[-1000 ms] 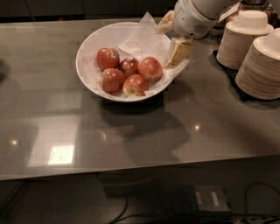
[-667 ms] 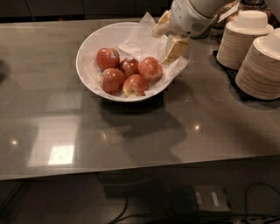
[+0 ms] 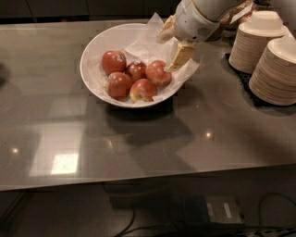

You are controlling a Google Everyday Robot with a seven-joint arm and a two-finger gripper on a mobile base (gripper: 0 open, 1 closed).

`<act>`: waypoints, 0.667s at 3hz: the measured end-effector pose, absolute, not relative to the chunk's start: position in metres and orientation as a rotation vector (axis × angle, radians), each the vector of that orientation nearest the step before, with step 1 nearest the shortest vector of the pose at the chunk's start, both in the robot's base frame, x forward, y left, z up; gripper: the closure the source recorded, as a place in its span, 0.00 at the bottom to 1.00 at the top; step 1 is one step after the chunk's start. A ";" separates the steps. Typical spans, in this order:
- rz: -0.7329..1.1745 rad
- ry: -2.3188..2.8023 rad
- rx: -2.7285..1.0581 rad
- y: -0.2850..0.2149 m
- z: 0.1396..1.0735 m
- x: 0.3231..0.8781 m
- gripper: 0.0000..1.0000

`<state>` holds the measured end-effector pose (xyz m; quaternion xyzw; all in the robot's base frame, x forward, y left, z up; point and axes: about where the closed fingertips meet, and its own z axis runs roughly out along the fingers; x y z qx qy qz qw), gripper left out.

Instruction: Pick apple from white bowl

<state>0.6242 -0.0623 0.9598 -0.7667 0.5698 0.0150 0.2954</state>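
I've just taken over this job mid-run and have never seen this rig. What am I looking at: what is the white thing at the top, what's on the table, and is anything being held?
There is one camera view, looking down on a glossy grey table. The white machine coming in from the top is the robot's right arm. Its two-finger gripper hangs over the right side of the wide, shallow white bowl, fingers apart, holding nothing. The bowl is lined with crumpled white paper and holds five apples. The round red-orange apple lies closest to the gripper, so it is likely the one to pick. On the right stand stacks of small beige-white bowls on a black mat.
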 end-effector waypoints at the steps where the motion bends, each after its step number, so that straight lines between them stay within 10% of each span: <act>1: 0.060 1.527 -2.070 -0.058 0.941 0.629 0.39; 2: 0.055 1.539 -2.103 -0.056 0.925 0.637 0.38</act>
